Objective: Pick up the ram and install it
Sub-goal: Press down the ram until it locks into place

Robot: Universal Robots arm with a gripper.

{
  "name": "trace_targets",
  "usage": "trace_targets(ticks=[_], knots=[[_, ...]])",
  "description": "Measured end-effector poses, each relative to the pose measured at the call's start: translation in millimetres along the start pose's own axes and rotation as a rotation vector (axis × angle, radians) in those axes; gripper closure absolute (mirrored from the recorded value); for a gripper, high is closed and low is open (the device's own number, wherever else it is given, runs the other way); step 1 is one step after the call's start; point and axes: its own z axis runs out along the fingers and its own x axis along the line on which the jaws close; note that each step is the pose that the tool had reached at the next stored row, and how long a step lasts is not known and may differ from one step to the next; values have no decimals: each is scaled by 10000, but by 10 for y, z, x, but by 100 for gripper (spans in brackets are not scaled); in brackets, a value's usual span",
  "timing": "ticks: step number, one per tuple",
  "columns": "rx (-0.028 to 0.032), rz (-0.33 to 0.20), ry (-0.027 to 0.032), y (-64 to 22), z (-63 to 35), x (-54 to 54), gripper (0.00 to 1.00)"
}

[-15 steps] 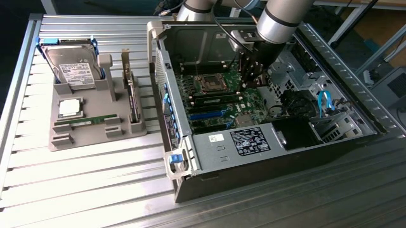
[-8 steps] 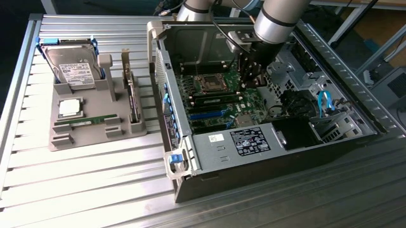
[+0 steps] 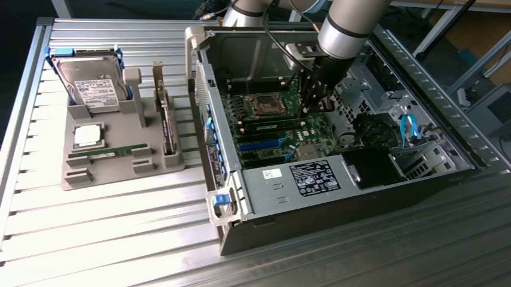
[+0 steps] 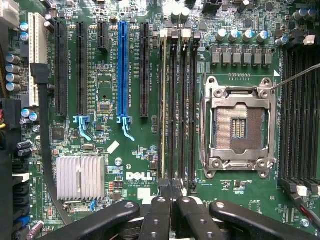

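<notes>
Your tabletop (image 3: 112, 239) is ribbed, silver-grey metal slats, unevenly lit with a bright glare at the left. Beyond its far edge you have metal frame legs (image 3: 437, 27) and a brownish floor (image 3: 479, 36).

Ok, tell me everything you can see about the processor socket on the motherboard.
The processor socket is a square frame of bright silver metal with screws at its corners, lying flat on the green motherboard. Its middle is open and holds no chip: a field of fine brownish contacts shows, with a darker patch at the centre. A thin metal rod runs off one corner. Long dark memory slots flank it on two sides. Nothing rests on it.
</notes>
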Motion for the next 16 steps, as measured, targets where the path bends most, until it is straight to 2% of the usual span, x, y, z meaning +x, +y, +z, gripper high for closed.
trace_targets(ticks=[16], knots=[[3, 0, -2, -1, 38, 17, 90]])
